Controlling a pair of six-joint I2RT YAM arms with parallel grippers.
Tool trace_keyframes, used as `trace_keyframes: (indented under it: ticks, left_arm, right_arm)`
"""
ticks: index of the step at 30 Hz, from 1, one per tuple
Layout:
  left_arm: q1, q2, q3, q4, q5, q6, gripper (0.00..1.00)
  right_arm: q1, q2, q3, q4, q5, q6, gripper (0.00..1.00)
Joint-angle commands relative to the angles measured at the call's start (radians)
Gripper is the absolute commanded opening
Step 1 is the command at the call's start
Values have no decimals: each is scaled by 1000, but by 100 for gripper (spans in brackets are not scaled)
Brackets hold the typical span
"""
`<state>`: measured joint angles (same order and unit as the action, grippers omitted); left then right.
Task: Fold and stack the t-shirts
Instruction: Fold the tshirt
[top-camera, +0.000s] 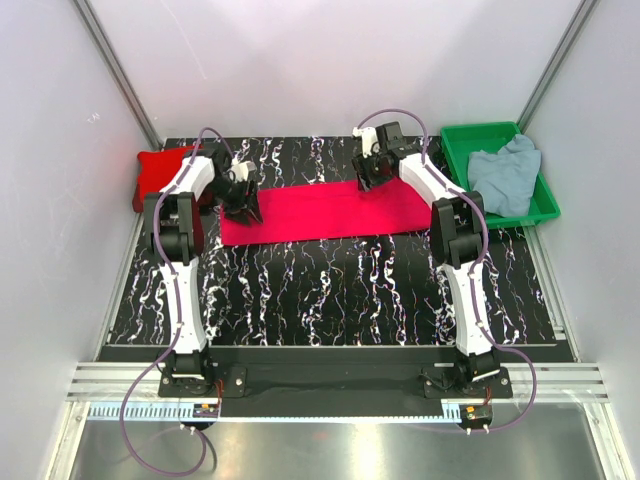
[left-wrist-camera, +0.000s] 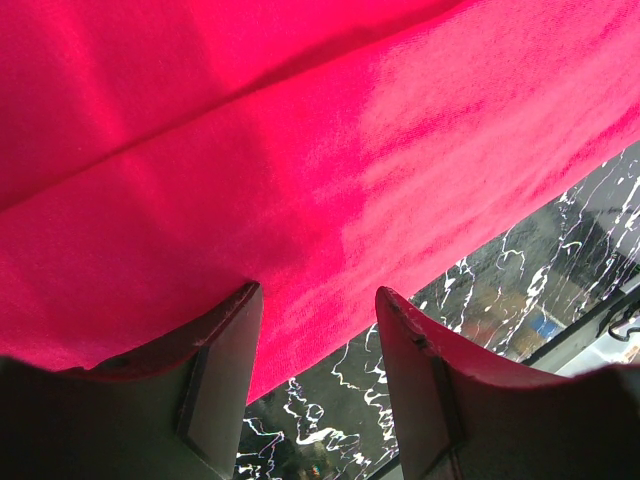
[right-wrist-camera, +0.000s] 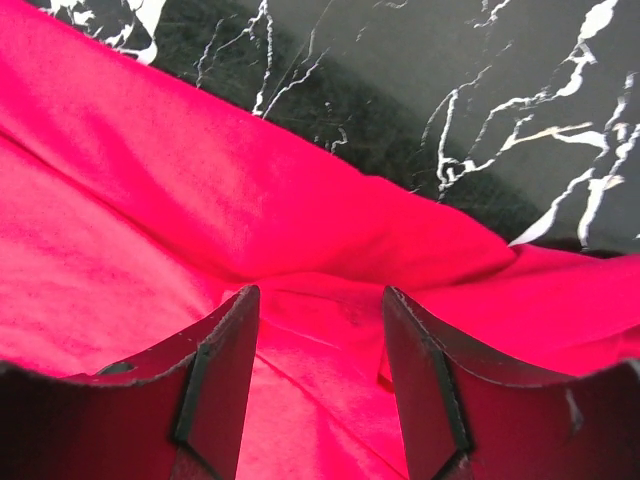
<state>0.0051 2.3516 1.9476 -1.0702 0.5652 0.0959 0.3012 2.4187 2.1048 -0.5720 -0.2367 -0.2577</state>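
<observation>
Top external view: a crimson t-shirt (top-camera: 330, 212) lies folded into a long band across the far half of the desk (top-camera: 330, 290). The left claw (top-camera: 243, 203) is at the band's left end and the right claw (top-camera: 368, 175) at its far edge, right of the middle. A red folded pile (top-camera: 160, 172) sits in the far-left corner. A grey-blue t-shirt (top-camera: 505, 175) lies crumpled in the green tray (top-camera: 545, 205) at the far-right corner.

Left wrist view: the claw's fingers (left-wrist-camera: 222, 360) stand apart over the band's edge, with nothing between them.

Right wrist view: this claw is likewise open above a raised crease, gripping nothing.

The cloth looks light, limp and quick to sag. Probably the best hold is a pinch through all layers at the band's two end corners, so the fold does not slide apart.
</observation>
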Motion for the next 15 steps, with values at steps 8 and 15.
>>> trace_keyframes:
  ticks: [8, 15]
  left_arm:
    - [-19, -45, -7, 6, 21, -2, 55]
    - [-19, -38, 1, 7, 21, -5, 55]
  right_arm:
    - [4, -72, 27, 35, 94, -41, 58]
    - [3, -84, -6, 24, 76, -38, 33]
